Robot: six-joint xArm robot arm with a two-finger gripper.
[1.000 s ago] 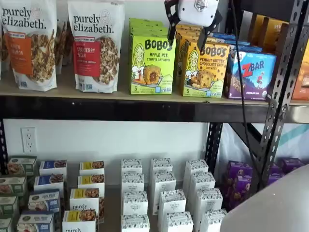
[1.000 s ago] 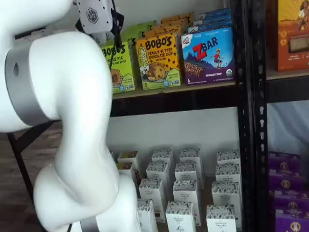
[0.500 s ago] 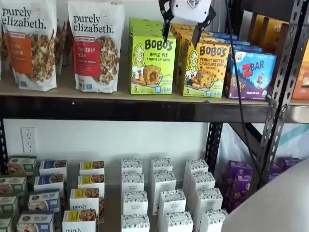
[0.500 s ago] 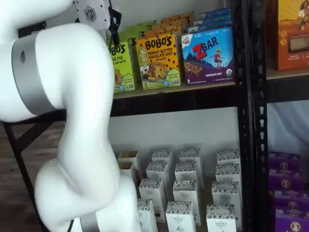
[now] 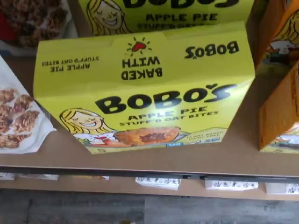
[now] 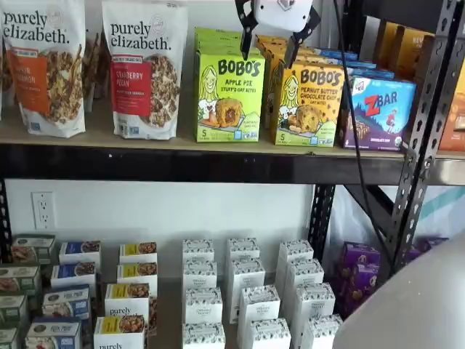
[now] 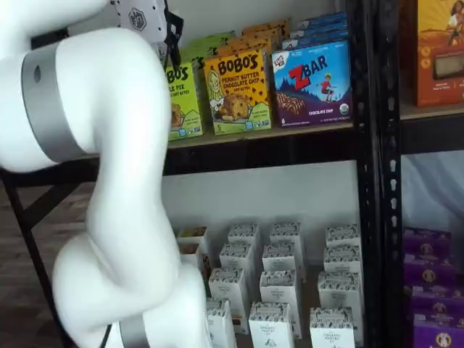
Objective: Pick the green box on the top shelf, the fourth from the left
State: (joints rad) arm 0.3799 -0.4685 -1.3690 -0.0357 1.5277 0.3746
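Observation:
The green box [image 6: 229, 94], a lime-green Bobo's Apple Pie carton, stands upright at the front of the top shelf [image 6: 182, 164], with more of the same cartons behind it. In the wrist view it [image 5: 145, 84] fills the middle, its top flap and front face both showing above the tan board [image 5: 154, 161]. My gripper [image 6: 267, 48] hangs from the top edge of a shelf view, open and empty, with one finger [image 6: 245, 42] over the green box's upper right corner and the other over the peanut butter carton. In the other shelf view the white arm hides most of the box [image 7: 181, 101].
Purely Elizabeth bags [image 6: 145, 69] stand left of the green box. The yellow-orange Bobo's peanut butter carton [image 6: 309, 102] and the blue ZBar carton [image 6: 378, 109] stand to its right. A black cable [image 6: 356, 123] hangs by the perforated upright [image 6: 421, 138]. White cartons [image 6: 247, 291] fill the lower shelf.
My gripper has moved left and slightly up, from over the peanut butter carton to the gap between it and the green box. No box has moved.

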